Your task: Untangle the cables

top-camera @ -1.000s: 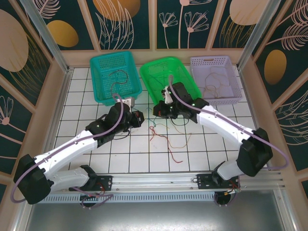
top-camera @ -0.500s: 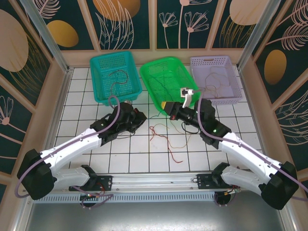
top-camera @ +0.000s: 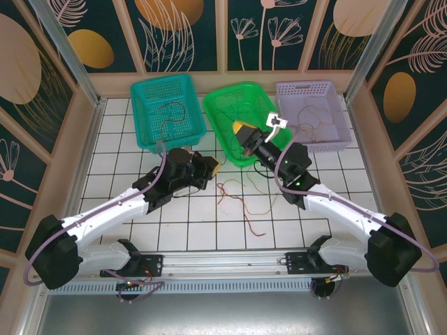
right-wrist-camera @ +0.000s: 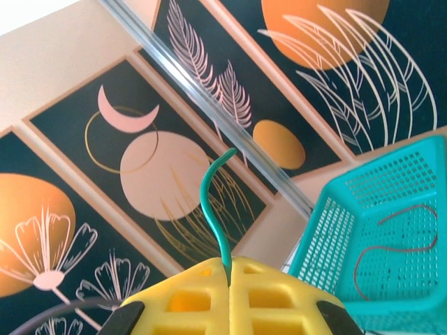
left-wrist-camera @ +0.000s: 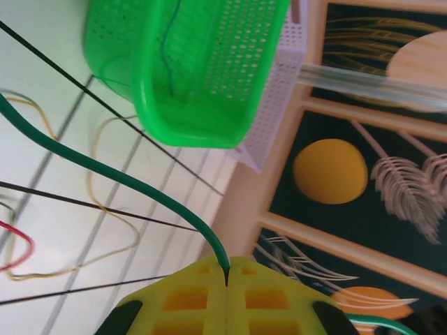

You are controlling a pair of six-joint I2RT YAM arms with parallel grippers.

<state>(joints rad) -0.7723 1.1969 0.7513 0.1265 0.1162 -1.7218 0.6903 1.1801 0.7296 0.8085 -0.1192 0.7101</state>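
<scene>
Pinching a green cable (left-wrist-camera: 105, 174), the left claw (left-wrist-camera: 227, 271) is closed above the worktop (top-camera: 119, 139). A green cable (right-wrist-camera: 208, 188) is likewise clamped in the right claw (right-wrist-camera: 229, 271) over the green basket (top-camera: 234, 89).

Walled, white-tiled tabletop (top-camera: 115, 143)
Dark panels (top-camera: 181, 35) are painted with orange discs and pale leaves (framed in light wood); a metal rail (top-camera: 230, 259) is fixed at the near edge.
</scene>
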